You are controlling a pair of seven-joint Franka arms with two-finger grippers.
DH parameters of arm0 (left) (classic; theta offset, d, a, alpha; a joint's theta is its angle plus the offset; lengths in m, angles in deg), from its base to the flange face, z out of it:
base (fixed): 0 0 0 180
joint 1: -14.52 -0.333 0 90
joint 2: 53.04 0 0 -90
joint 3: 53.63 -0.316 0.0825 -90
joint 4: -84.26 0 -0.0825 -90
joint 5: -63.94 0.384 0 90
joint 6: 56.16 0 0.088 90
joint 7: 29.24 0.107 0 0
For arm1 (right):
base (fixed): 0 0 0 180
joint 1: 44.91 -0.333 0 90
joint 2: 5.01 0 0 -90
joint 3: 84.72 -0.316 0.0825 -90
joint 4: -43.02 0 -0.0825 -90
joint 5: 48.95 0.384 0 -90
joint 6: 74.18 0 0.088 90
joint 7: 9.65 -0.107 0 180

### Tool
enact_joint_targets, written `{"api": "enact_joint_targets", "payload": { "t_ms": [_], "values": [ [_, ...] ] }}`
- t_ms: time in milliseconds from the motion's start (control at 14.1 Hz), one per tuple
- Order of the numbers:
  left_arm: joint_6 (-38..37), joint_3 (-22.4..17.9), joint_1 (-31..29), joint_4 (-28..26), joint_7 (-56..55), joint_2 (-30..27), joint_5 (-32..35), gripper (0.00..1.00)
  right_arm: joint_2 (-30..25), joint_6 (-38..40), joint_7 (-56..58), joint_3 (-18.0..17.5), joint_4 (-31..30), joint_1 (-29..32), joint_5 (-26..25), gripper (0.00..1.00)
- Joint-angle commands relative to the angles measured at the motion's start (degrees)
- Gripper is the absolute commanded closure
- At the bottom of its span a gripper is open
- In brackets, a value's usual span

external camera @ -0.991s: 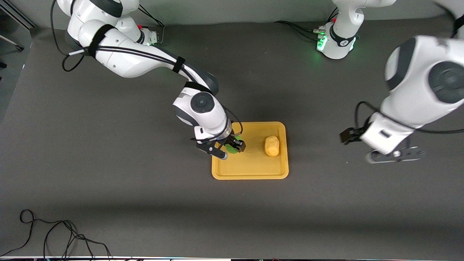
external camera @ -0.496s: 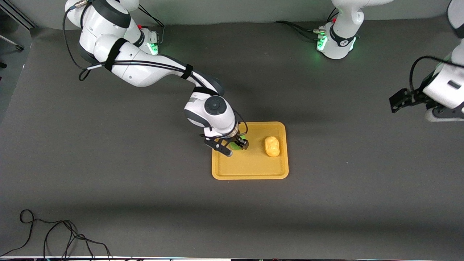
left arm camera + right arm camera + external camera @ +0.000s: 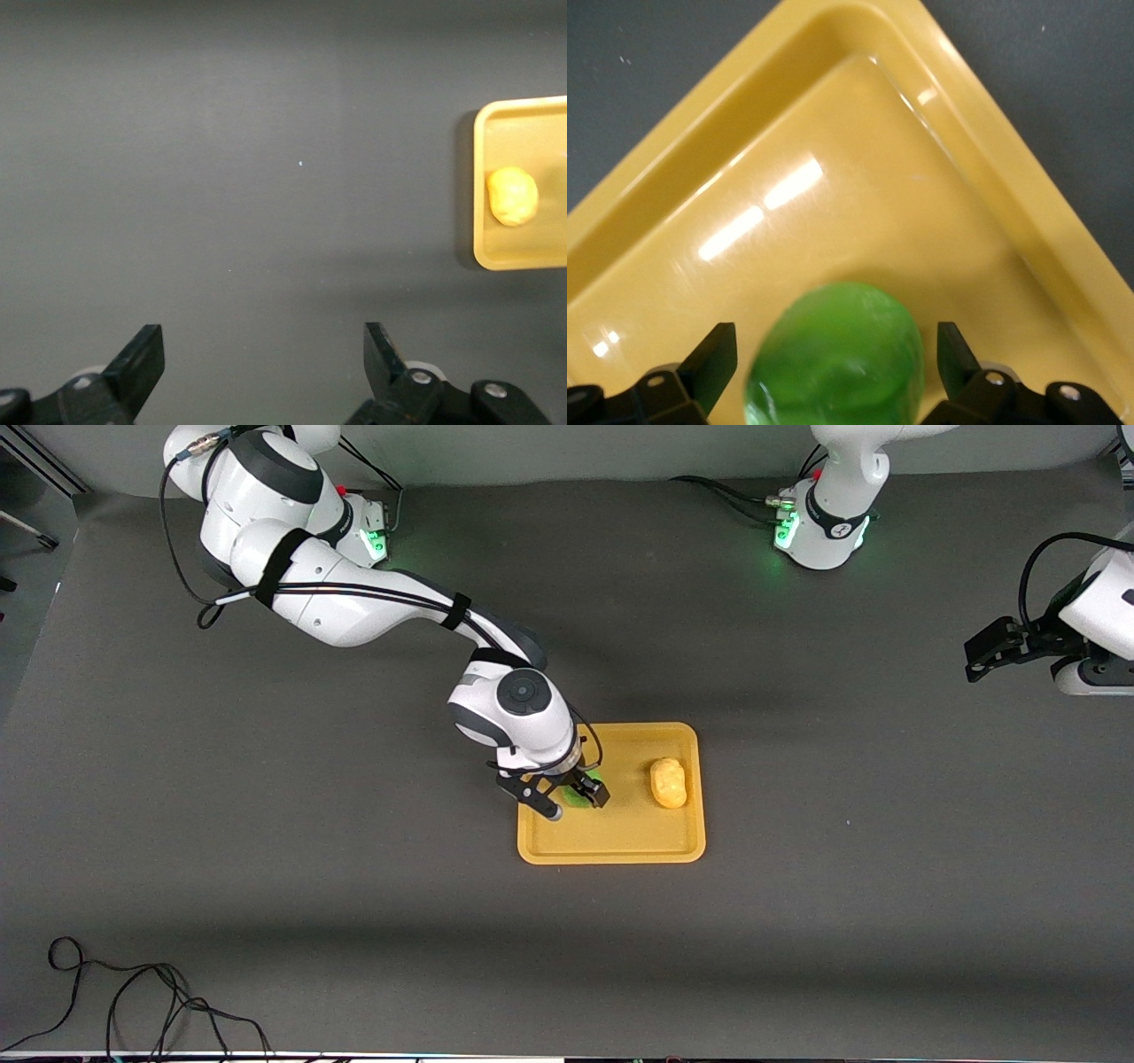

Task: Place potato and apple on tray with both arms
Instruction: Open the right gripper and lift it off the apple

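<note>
Right gripper (image 3: pixel 570 796) is low over the tray (image 3: pixel 611 849), at the end of it toward the right arm. Its jaws are spread, one on each side of the apple (image 3: pixel 837 359), with gaps showing in the right wrist view, so not clamped. Apple sits in the tray, mostly hidden under the gripper in the front view.

Potato (image 3: pixel 669 783) lies in the same tray, toward the left arm's end, well apart from the apple.

Left gripper (image 3: pixel 264 367) hangs over bare dark surface (image 3: pixel 354 921) near the left arm's end of the table, jaws wide open, holding nothing. Tray and potato show off to one side in its wrist view.
</note>
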Motion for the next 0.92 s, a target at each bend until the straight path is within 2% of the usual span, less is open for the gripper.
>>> {"api": "enact_joint_targets", "payload": {
  "t_ms": [0, 71, 142, 283, 354, 425, 496, 637, 708, 850],
  "values": [
    [-0.5, 0.1, -1.1, -1.1, 3.0, -0.8, -1.4, 0.0, -1.6, 7.7, 0.5, -3.7, 2.2, 0.5, -1.9, 0.0],
    [-0.4, 0.1, -1.1, -1.2, 3.0, -0.8, -1.3, 0.0, -2.8, 12.1, 5.1, -4.8, 3.9, 0.5, -1.3, 0.0],
    [-0.2, 0.1, -1.1, -1.3, 2.6, -0.8, -1.3, 0.0, -3.4, 16.8, 11.8, -6.0, 6.8, 0.5, 1.4, 0.0],
    [0.1, 0.1, -1.1, -1.7, 2.1, -0.7, -1.2, 0.0, -4.2, 23.1, 21.7, -6.5, 13.9, 1.0, 9.6, 0.0],
    [0.2, 0.1, -1.1, -1.8, 2.1, -0.6, -1.2, 0.0, -5.5, 25.6, 22.8, -6.4, 15.2, 1.7, 12.4, 0.0],
    [0.4, 0.1, -1.1, -1.8, 2.1, -0.6, -1.2, 0.0, -9.4, 28.0, 24.7, -5.6, 14.6, 2.2, 12.4, 0.0],
    [0.5, 0.1, -1.2, -1.8, 2.1, -0.4, -1.2, 0.0, -11.7, 30.0, 31.4, -4.2, 14.3, 3.2, 13.3, 0.0],
    [0.7, 0.1, -1.8, -1.8, 2.1, 0.1, -1.2, 0.0, -15.5, 35.0, 43.1, -3.9, 13.9, 7.5, 17.2, 0.0],
    [0.8, 0.1, -1.8, -1.8, 2.1, 0.3, -1.2, 0.0, -18.4, 35.9, 47.9, -2.6, 11.8, 9.3, 18.6, 0.0],
    [0.9, 0.1, -1.8, -2.3, 2.1, 0.3, -1.2, 0.0, -26.0, 36.0, 58.6, 5.4, 6.5, 10.3, 21.1, 0.0]
  ]
}}
